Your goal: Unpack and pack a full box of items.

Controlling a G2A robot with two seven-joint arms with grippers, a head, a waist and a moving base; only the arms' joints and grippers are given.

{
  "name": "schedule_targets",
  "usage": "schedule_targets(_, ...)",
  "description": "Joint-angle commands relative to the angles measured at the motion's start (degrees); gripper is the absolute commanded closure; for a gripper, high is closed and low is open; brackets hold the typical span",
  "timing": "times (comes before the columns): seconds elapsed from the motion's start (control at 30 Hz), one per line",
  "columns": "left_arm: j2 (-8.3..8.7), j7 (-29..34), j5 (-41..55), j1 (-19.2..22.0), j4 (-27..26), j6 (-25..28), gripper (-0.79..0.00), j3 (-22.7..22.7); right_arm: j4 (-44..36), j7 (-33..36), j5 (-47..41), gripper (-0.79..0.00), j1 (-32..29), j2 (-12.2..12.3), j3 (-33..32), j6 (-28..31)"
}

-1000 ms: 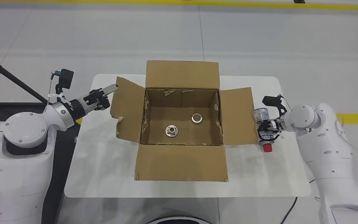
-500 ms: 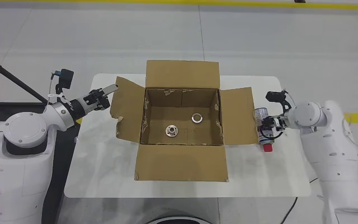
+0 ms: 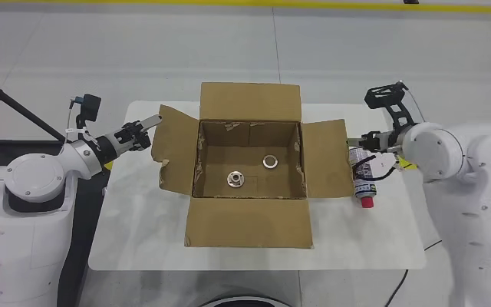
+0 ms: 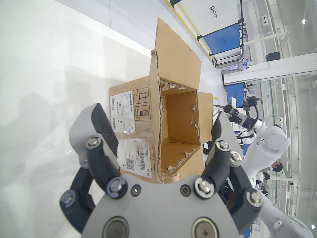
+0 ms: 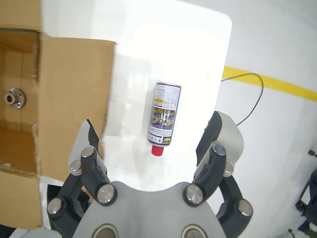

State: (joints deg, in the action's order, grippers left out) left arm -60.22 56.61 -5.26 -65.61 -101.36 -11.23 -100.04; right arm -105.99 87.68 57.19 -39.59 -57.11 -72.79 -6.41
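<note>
Right wrist view: spray can (image 5: 163,115) lies apart from right hand (image 5: 152,122).

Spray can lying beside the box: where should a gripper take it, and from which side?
Grip the spray can around the middle of its cylindrical body, from above, jaws across its width: it lies flat on the table, red cap toward the robot.

Box (image 4: 173,58): barcode labels (image 4: 121,110), up-arrows mark (image 4: 140,97). Spray can (image 5: 164,115): printed label, small print illegible.
</note>
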Motion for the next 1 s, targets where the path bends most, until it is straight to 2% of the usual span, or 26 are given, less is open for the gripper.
schedule_targets(0.0,0.00,0.00,0.00,0.00,0.00,0.00,-0.785,0.00,-2.55,-0.29,0.14,-0.785,1.62,-0.47,2.95,-0.57)
schedule_targets(0.1,0.00,0.00,0.00,0.00,0.00,0.00,-0.785,0.00,-4.33,-1.78,-1.15,-0.785,4.36,-1.52,8.22,-1.06)
schedule_targets(0.27,0.00,0.00,0.00,0.00,0.00,0.00,-0.785,0.00,-0.76,-3.68,-3.18,-0.782,10.48,-4.00,18.58,-0.99)
schedule_targets(0.33,0.00,0.00,0.00,0.00,0.00,0.00,-0.785,0.00,2.10,-4.79,-4.33,-0.705,12.90,-5.29,22.67,-1.38)
schedule_targets(0.4,0.00,0.00,0.00,0.00,0.00,0.00,-0.785,0.00,5.53,-6.09,-6.07,-0.708,15.02,-6.62,26.25,-1.47)
schedule_targets(0.5,0.00,0.00,0.00,0.00,0.00,0.00,-0.785,0.00,11.46,-8.29,-9.05,-0.662,17.42,-8.69,31.02,-1.32)
schedule_targets(0.57,0.00,0.00,0.00,0.00,0.00,0.00,-0.785,0.00,15.07,-9.96,-11.22,-0.659,18.70,-9.96,33.18,-1.10)
schedule_targets(0.77,0.00,0.00,0.00,0.00,0.00,0.00,-0.785,0.00,22.14,-13.37,-14.83,-0.557,21.03,-13.02,37.80,-0.30)
schedule_targets(0.87,0.00,0.00,0.00,0.00,0.00,0.00,-0.785,0.00,24.53,-13.98,-15.54,-0.471,21.66,-14.18,39.40,0.08)
schedule_targets(0.97,0.00,0.00,0.00,0.00,0.00,0.00,-0.785,0.00,27.29,-14.23,-15.72,-0.459,22.23,-15.31,40.96,0.17)
